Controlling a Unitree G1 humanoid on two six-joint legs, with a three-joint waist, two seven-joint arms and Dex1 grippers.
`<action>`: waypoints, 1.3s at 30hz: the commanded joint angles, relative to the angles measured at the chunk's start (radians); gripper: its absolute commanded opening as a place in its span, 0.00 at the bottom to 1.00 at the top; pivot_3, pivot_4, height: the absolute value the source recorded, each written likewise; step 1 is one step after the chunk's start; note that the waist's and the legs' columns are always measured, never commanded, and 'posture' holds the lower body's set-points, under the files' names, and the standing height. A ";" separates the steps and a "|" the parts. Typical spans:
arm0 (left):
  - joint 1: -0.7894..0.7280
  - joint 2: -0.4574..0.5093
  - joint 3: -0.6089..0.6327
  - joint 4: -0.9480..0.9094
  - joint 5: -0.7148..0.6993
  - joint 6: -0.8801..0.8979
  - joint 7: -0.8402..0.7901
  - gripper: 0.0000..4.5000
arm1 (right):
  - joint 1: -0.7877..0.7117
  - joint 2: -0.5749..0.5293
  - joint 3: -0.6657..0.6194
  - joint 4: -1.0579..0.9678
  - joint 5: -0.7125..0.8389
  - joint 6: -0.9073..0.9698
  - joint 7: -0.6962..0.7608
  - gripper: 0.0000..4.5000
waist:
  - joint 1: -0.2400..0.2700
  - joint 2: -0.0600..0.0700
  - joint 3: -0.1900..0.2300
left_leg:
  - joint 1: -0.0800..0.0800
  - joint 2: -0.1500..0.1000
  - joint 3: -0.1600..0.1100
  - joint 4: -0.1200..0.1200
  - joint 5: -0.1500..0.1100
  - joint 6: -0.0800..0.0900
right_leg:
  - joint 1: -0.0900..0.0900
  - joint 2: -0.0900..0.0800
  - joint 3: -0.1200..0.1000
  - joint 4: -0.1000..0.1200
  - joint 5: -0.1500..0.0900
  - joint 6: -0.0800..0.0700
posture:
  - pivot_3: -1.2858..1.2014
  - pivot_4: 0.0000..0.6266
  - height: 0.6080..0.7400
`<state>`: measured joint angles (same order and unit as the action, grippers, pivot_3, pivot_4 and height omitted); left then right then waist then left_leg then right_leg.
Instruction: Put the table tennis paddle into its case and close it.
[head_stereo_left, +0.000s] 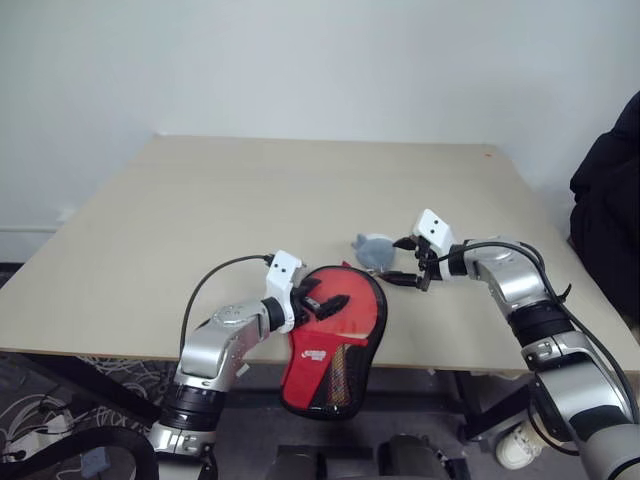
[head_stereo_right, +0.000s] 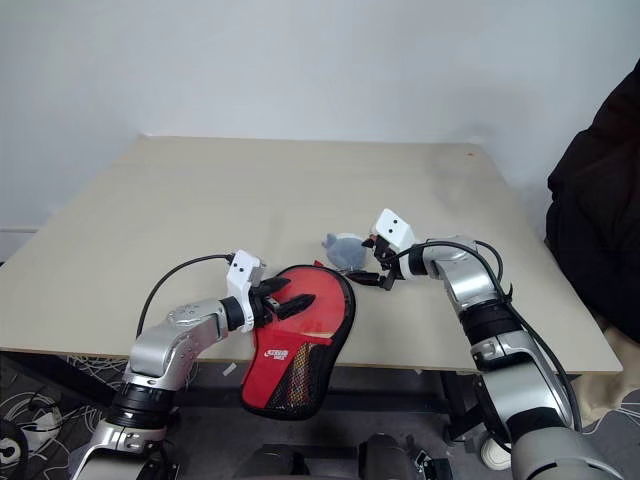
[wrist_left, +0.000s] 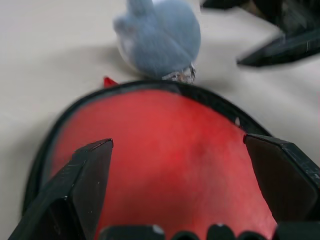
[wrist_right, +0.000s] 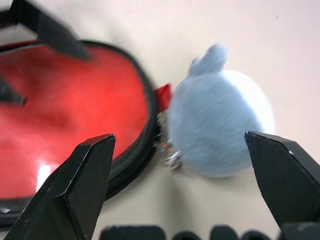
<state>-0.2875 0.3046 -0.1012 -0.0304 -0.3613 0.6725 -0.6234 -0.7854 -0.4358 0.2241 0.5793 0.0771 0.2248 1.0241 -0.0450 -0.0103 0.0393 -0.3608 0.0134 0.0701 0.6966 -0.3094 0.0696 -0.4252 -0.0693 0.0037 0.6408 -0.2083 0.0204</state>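
Note:
The red case (head_stereo_left: 335, 330) with black edging lies at the table's front edge, its narrow end with the white logo and mesh pocket hanging over the edge. Its round end (wrist_left: 165, 150) points toward a grey-white charm (head_stereo_left: 372, 250) chained to the case's top. My left gripper (head_stereo_left: 325, 300) hovers open just over the round red part, one finger on each side. My right gripper (head_stereo_left: 410, 265) is open just right of the charm (wrist_right: 220, 125), pointing at it, apart from it. The table tennis paddle is hidden; I cannot tell whether it is inside the case.
The beige table (head_stereo_left: 250, 190) stretches wide behind the case. A dark garment (head_stereo_left: 610, 200) hangs past the table's right edge. Cables lie on the floor at lower left (head_stereo_left: 40, 440).

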 joint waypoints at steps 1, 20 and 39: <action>-0.021 -0.002 -0.010 0.001 0.015 -0.039 -0.008 0.99 | -0.082 0.030 -0.044 0.060 0.001 -0.057 -0.044 1.00 | -0.002 0.000 0.000 | 0.000 0.001 0.000 0.000 0.000 0.000 | 0.000 0.000 0.000 0.000 0.000 0.000 | 0.52 0.00 1.00; 0.020 0.032 0.001 -0.003 0.045 -0.065 0.008 0.99 | -0.213 0.214 -0.042 0.417 -0.089 -0.213 -0.160 1.00 | -0.004 0.001 0.000 | 0.000 0.003 0.000 0.000 0.000 -0.001 | -0.001 -0.001 0.001 0.001 0.000 0.000 | 0.52 0.00 1.00; 0.073 0.066 -0.056 0.005 0.124 -0.105 0.023 0.99 | -0.307 0.270 -0.066 0.619 -0.162 -0.260 -0.312 1.00 | -0.007 0.004 -0.001 | 0.001 0.004 0.001 -0.002 0.000 -0.002 | -0.001 -0.001 0.001 0.001 0.001 -0.002 | 0.52 0.00 1.00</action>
<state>-0.2236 0.3587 -0.1404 -0.0479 -0.2575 0.5491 -0.6039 -1.0504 -0.1684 0.1767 1.2071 -0.0807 -0.0175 0.7208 -0.0519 -0.0059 0.0383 -0.3598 0.0171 0.0712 0.6945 -0.3095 0.0678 -0.4264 -0.0702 0.0043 0.6418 -0.2071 0.0187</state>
